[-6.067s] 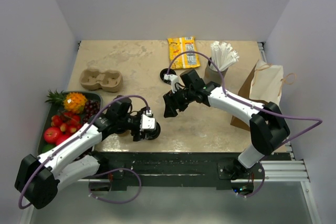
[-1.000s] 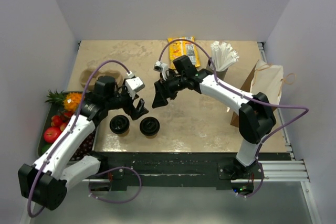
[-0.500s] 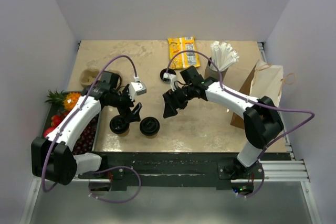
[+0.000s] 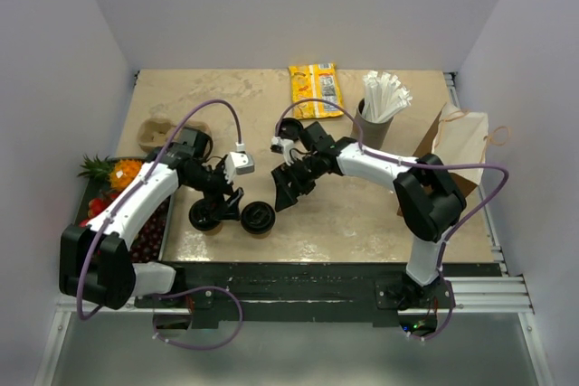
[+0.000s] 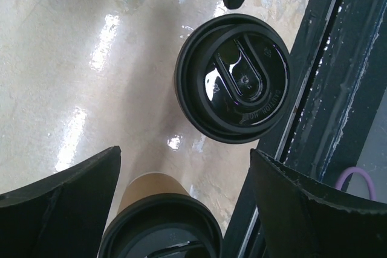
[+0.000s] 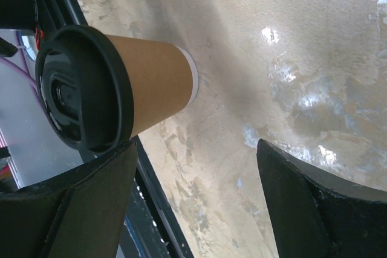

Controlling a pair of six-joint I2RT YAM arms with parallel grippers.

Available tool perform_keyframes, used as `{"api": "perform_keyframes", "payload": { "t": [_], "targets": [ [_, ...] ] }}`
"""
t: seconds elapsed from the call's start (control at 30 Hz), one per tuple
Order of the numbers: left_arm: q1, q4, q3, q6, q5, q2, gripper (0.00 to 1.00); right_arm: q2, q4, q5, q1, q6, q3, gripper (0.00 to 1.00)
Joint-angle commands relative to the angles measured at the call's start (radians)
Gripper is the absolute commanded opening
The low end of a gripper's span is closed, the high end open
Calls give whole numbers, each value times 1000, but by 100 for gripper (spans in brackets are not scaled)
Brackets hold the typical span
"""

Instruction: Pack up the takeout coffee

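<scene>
Both coffees stand upright on the counter right at its near edge, side by side and just apart: the left cup and the right cup, each with its black lid on. Their long axes run straight up, lids to the ceiling and narrow bases down, which is how they must travel if nothing is to spill. The left gripper hangs over the left cup with its jaws spread wide, one finger to each side of the lid and neither touching it as far as I can see. I take that as lining up for a grasp round the cup's wall. The right gripper is angled toward the right cup, jaws likewise spread and holding nothing, and the cup sits just off its fingertips, not between them. The moulded carrier lies well apart toward the far left, so a cup would need lifting level and carrying across
</scene>
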Motion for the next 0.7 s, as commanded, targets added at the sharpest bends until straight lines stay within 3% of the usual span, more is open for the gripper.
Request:
{"api": "perform_keyframes", "payload": {
  "t": [0.0,0.67],
  "targets": [
    [6,60,-20,9,43,18,91,5,37,-18,4,22,64,83],
    [5,112,-39,-55,83,88,91,35,34,-45,18,27,92,83]
  ]
}}
